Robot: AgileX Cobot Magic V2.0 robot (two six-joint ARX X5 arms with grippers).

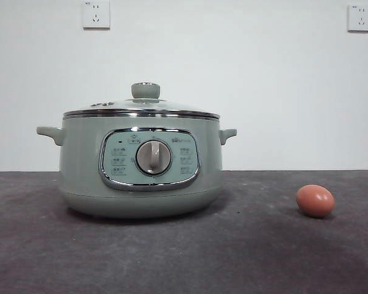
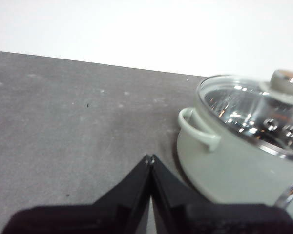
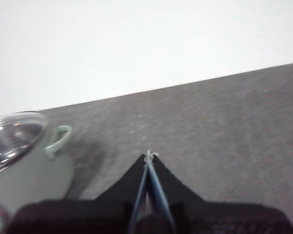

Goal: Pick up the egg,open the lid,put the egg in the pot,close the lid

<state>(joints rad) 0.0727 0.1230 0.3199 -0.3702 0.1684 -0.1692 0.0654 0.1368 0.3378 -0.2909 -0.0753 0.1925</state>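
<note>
Right gripper [image 3: 149, 155] jaws pressed together above grey table [image 3: 224, 126], green pot [image 3: 34, 170] with glass lid [image 3: 12, 134] nearby, white wall [image 3: 136, 44] behind

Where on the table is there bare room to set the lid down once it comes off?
Bare dark tabletop lies in front of the pot, and more between the pot and the egg. Another open patch lies beside the pot's handle, by the left hand. The lid still sits on the pot. Only the spot around the egg is tight.

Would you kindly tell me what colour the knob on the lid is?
The knob on the lid is sage green, seen best in the front view.
</note>
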